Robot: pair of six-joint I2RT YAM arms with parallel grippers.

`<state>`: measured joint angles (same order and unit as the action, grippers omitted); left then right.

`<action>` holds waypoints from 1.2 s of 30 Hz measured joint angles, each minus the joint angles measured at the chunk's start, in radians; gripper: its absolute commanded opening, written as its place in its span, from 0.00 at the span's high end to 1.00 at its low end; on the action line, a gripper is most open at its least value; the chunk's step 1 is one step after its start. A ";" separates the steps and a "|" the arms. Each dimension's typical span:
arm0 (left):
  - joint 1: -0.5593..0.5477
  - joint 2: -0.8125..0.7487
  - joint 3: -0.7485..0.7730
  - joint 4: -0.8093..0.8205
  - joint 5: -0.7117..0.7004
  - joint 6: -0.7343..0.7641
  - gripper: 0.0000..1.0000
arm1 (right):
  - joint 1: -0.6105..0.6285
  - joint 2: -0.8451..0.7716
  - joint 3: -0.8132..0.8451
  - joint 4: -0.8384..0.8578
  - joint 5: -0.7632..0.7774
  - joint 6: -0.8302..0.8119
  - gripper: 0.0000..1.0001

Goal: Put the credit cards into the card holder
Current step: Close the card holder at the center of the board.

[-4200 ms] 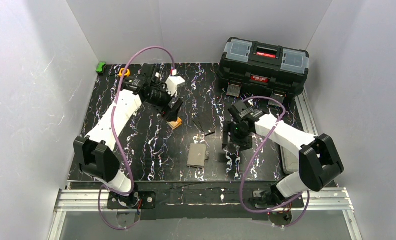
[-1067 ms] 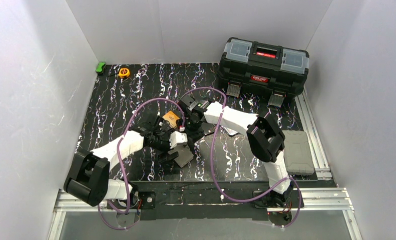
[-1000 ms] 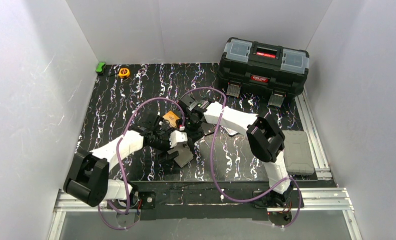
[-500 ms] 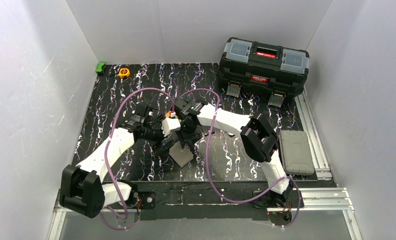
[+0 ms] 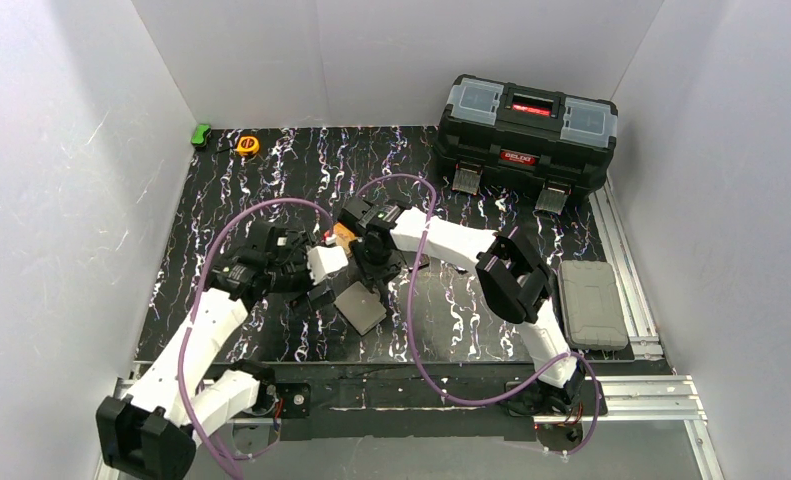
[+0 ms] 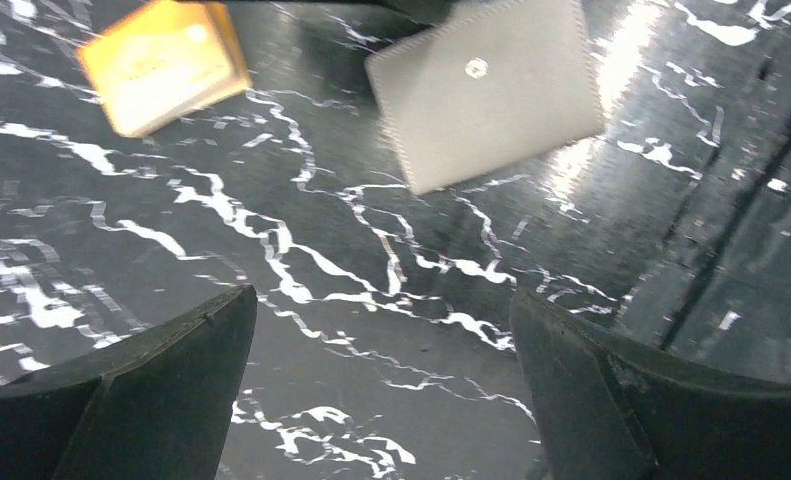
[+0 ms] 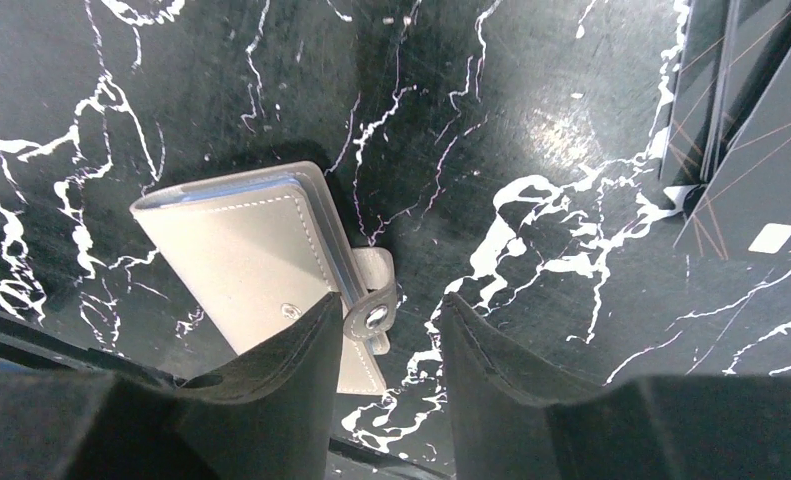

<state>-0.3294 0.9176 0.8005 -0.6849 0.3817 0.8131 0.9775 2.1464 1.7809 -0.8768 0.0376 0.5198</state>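
Observation:
The taupe card holder (image 5: 361,308) lies shut on the black marbled table (image 5: 231,210), its snap tab (image 7: 374,316) undone. My right gripper (image 7: 386,320) hangs over its edge, closing, with the tab between the fingers; it also shows in the top view (image 5: 369,275). Dark fanned credit cards (image 7: 746,110) lie at the top right of the right wrist view. My left gripper (image 6: 381,330) is open and empty, just left of the holder (image 6: 486,90), and also shows in the top view (image 5: 323,290). An orange block (image 6: 166,65) lies beside the holder.
A black toolbox (image 5: 527,130) stands at the back right. A grey case (image 5: 591,305) lies on the right rail. A yellow tape measure (image 5: 248,145) and a green object (image 5: 202,133) sit at the back left corner.
My left gripper has drawn back to the left, off the card holder. My right gripper has moved left and down onto the holder's tab edge. The holder has stayed put over the last second.

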 measured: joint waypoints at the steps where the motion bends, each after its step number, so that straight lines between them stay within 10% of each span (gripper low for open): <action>1: 0.000 0.018 0.001 -0.017 0.013 0.002 0.02 | 0.000 0.002 0.008 0.000 0.006 0.000 0.54; 9: 0.000 0.209 0.029 -0.118 0.197 -0.032 0.02 | 0.000 0.003 0.026 0.003 0.024 -0.002 0.77; 18: 0.000 -0.112 -0.255 0.026 0.300 0.095 0.08 | -0.003 0.003 0.022 0.005 0.027 0.000 0.95; 36: 0.000 -0.144 -0.560 0.455 0.390 0.697 0.34 | -0.077 -0.024 -0.067 0.039 -0.122 -0.002 0.99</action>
<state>-0.3294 0.7738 0.2401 -0.2298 0.7715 1.5105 0.9005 2.1220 1.7142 -0.8375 -0.0841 0.5179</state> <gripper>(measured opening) 0.714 0.022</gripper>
